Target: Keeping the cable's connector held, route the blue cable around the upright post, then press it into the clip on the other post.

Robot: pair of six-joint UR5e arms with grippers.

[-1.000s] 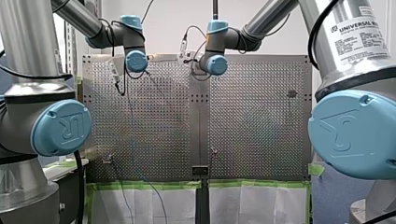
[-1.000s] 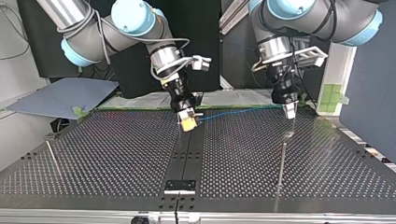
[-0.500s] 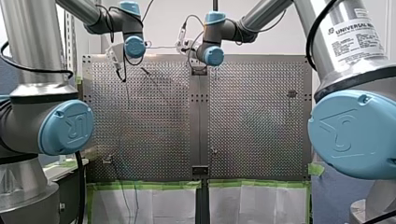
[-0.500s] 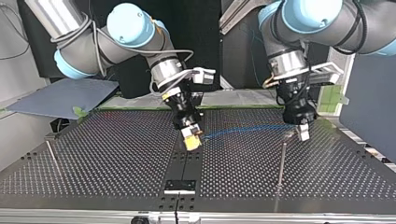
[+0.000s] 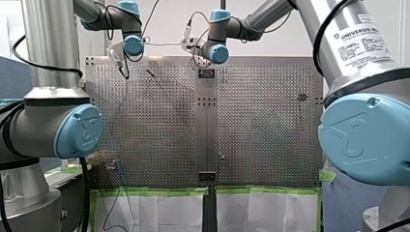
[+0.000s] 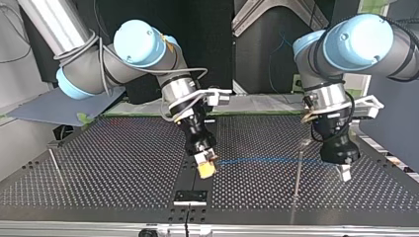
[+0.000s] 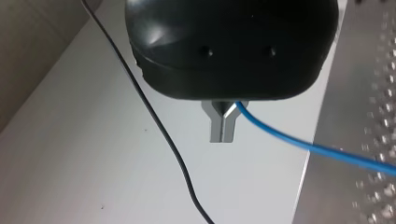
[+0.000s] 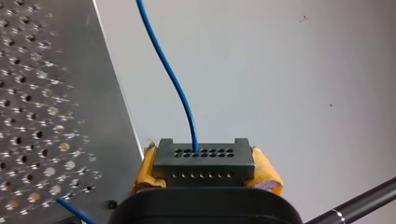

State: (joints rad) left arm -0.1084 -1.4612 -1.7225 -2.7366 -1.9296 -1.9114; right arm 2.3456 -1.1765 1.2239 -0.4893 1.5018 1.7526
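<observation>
My right gripper [image 6: 206,167] is clamped on a dark grey rectangular connector [image 8: 204,163]. In the right wrist view the block sits squarely between the gripper's yellow pads [image 8: 265,171], and its face shows two rows of small round holes. A thin blue cable [image 6: 267,160] leaves one hole of the upper row and curves away ahead of the gripper.

In the top view the connector hangs high above the perforated metal table [image 6: 99,163], near its middle strip. From there the cable runs as a nearly straight, taut line toward the view's right, to my left gripper [image 6: 344,173]. On the way it crosses the line of a thin upright metal post [image 6: 298,173] — whether it touches the post I cannot tell.

The left wrist view shows the left gripper's narrow metal fingers [image 7: 223,126] pressed together. The cable passes through the notch at their root and trails off to one side, smooth and unkinked.

A second slim post with a small clip at its top [image 6: 53,158] stands at the top view's left — well apart from the cable.
</observation>
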